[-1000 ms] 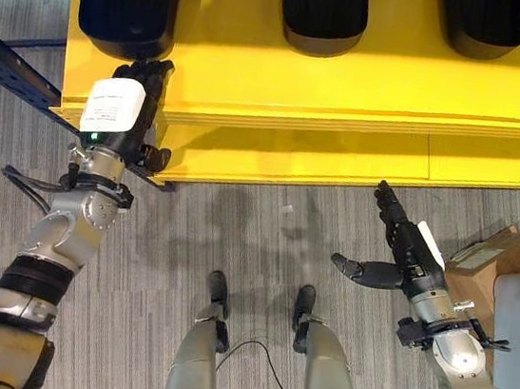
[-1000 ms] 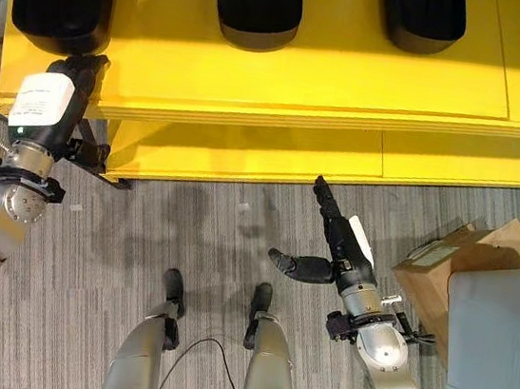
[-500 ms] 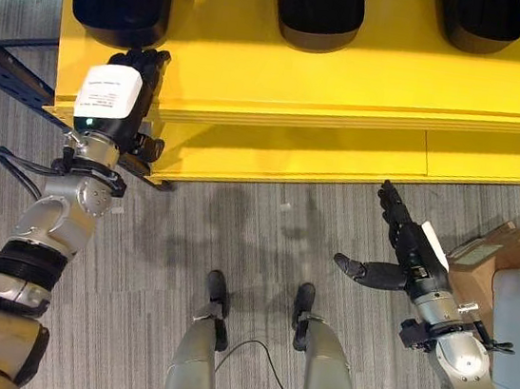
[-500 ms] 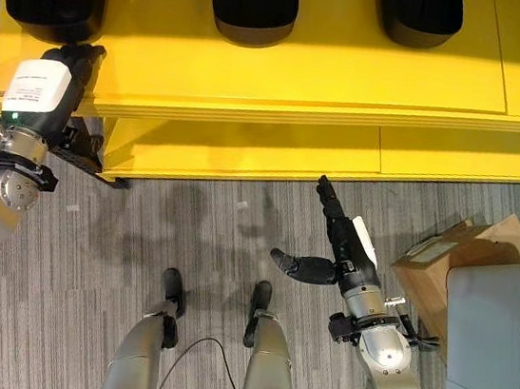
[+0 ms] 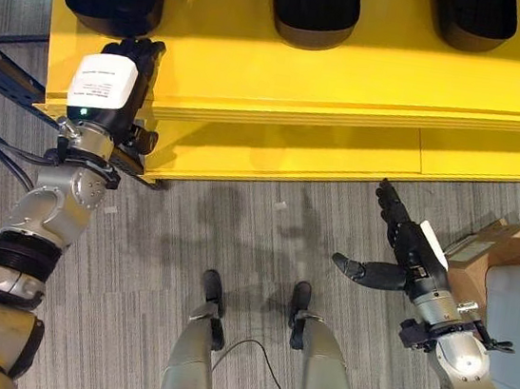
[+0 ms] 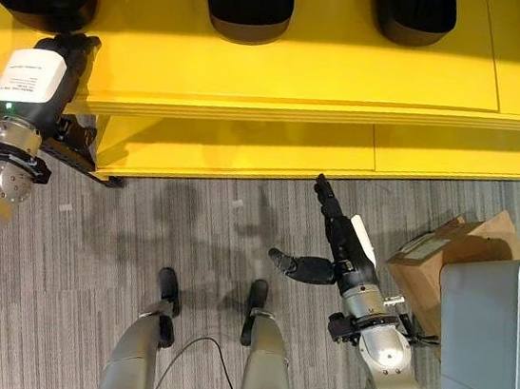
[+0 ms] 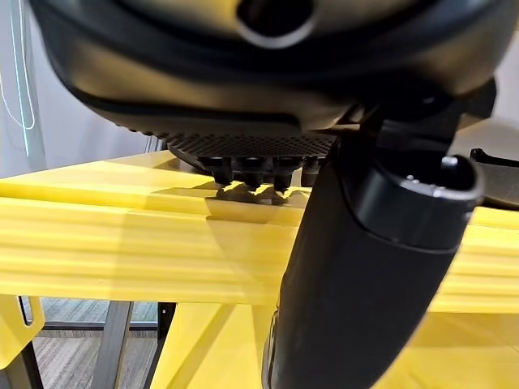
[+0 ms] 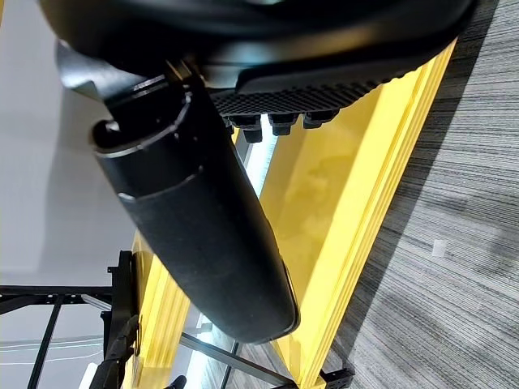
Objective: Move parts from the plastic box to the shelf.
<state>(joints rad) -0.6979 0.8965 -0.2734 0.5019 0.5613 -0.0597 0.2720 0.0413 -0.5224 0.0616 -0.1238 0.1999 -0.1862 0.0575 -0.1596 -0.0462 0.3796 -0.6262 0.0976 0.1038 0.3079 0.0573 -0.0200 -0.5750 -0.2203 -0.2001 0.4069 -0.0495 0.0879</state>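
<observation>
At shelf (image 5: 353, 72) edge: L robot hand (image 5: 111, 89).

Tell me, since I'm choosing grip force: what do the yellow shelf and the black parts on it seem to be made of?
The yellow shelf looks like painted sheet metal or coated board: flat, smooth, with a soft sheen and layered ribbed edges. The black parts look like moulded plastic or rubber, matte with rounded ends; which one is unclear. The left hand rests at the shelf's edge.
</observation>
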